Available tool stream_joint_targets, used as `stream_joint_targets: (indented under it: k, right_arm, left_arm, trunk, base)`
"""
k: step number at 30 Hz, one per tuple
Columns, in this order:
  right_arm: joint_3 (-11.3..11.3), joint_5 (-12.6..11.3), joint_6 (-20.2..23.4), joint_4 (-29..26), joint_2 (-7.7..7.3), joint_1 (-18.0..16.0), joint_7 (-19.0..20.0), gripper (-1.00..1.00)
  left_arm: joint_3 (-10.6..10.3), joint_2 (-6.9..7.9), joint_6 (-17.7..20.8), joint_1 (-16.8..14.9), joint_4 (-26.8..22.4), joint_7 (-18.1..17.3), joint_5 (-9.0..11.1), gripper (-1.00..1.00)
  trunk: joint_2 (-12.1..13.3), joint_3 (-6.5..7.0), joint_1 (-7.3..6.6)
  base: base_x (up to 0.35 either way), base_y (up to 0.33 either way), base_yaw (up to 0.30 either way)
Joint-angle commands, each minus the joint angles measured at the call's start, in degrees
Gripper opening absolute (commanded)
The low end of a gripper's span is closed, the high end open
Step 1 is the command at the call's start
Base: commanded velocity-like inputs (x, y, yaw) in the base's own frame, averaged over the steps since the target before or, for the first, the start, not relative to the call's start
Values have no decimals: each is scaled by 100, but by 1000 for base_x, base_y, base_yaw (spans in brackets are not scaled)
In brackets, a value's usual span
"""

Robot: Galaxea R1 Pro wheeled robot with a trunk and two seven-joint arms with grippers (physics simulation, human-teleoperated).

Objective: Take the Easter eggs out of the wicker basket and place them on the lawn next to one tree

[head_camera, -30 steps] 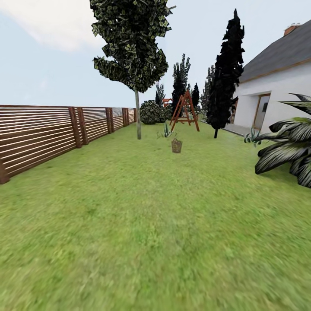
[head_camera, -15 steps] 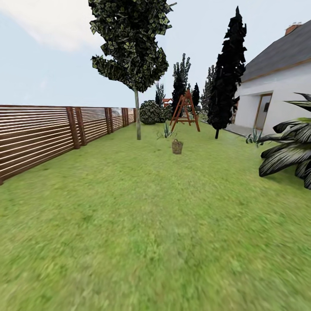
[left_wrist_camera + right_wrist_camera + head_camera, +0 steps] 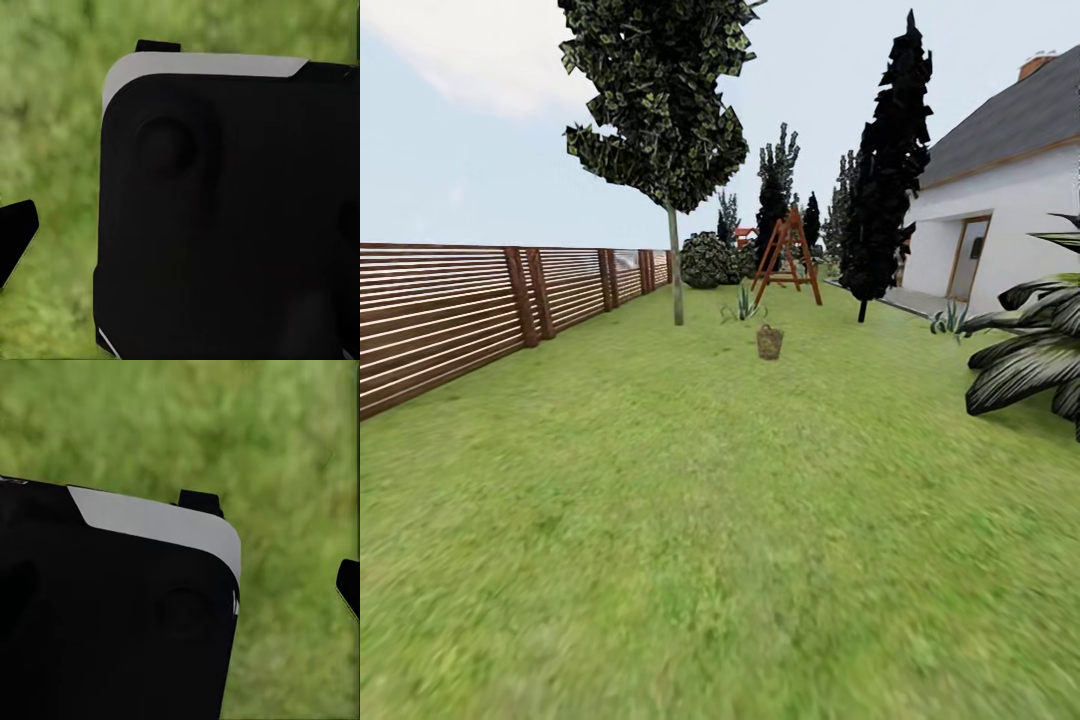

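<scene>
The wicker basket (image 3: 769, 342) stands small and far off on the lawn (image 3: 720, 520), near the middle of the head view. The Easter eggs are hidden at this distance. Left of the basket and a little beyond it rises the tree (image 3: 676, 285), a slim bare trunk under a dark leafy crown. In the left wrist view one dark fingertip (image 3: 15, 234) pokes in beside a big black robot part (image 3: 225, 210), over blurred grass. The right wrist view has a dark fingertip (image 3: 349, 586) at its edge, next to a black robot part (image 3: 112, 622).
A brown slat fence (image 3: 450, 310) runs along the left. A wooden swing frame (image 3: 788, 258), a round bush (image 3: 708, 262) and a dark columnar tree (image 3: 885, 180) stand beyond the basket. A white house (image 3: 1010, 210) and a big spiky plant (image 3: 1030, 350) are on the right.
The whole head view has shifted: the camera has rolled forward, so the basket and tree look slightly nearer, and the fence and spiky plant slide toward the picture's edges.
</scene>
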Motion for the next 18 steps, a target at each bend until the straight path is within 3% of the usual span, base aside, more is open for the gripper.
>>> stream_joint_targets:
  k: [1,9,18]
  right_arm:
    - [18,42,-15,8,0,-5,0,100]
    - [29,42,-15,2,3,-6,-2,100]
    - [34,42,-15,2,3,-5,-5,100]
  left_arm:
    - [-4,2,49,8,-27,-14,61,100]
    - [-4,2,45,7,-27,-16,62,100]
    - [-4,2,44,8,-27,-14,62,100]
  trunk:
    - [-2,-5,4]
    - [-2,-19,4]
    - [-2,-23,4]
  base:
    - [341,0,-43]
    - [341,0,-175]
    - [341,0,-31]
